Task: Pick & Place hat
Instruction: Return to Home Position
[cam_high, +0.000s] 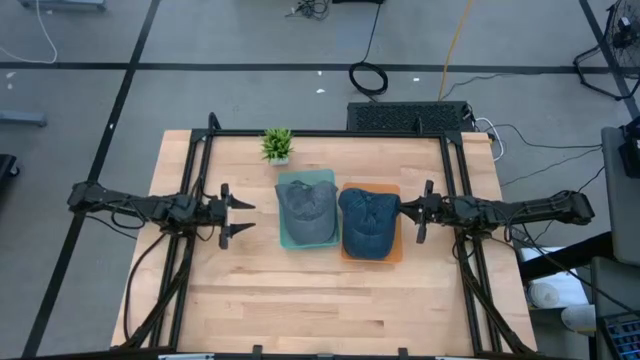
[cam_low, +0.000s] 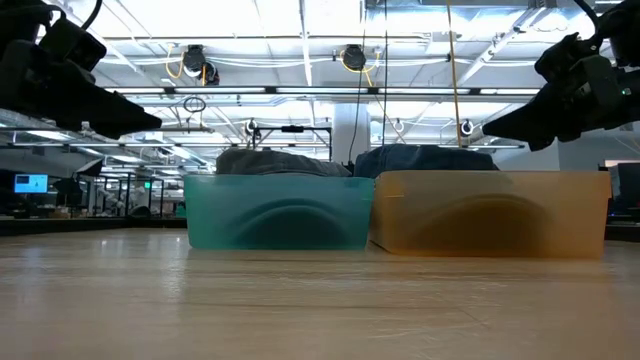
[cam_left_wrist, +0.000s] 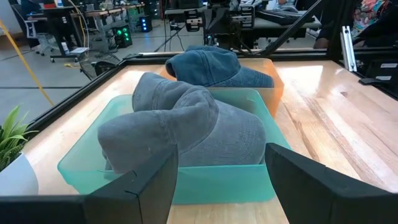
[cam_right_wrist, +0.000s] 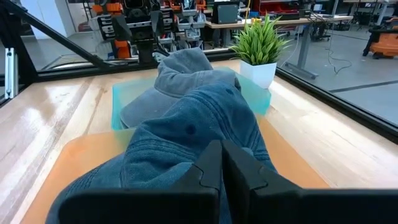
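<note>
A wooden tabletop (cam_high: 330, 300) is carrying two bins mid-frame, the blue cap (cam_high: 367, 222) lying in the orange bin (cam_high: 371, 258) and a grey cap (cam_high: 305, 208) in the teal bin (cam_high: 306, 245). The left gripper (cam_high: 248, 218), centre-left, is gaping empty. The right gripper (cam_high: 404, 208), just right of the orange bin, is holding nothing, fingers pressed together. Sorting looks finished. Going home calls for retracting without snagging the bins.

A translucent teal plastic bin (cam_low: 280, 215) holding a grey fabric cap (cam_low: 275, 162) touches a translucent orange plastic bin (cam_low: 492, 215) holding a blue denim cap (cam_low: 425, 158), left gripper (cam_low: 140, 120) and right gripper (cam_low: 502, 128) hanging high on either side.
</note>
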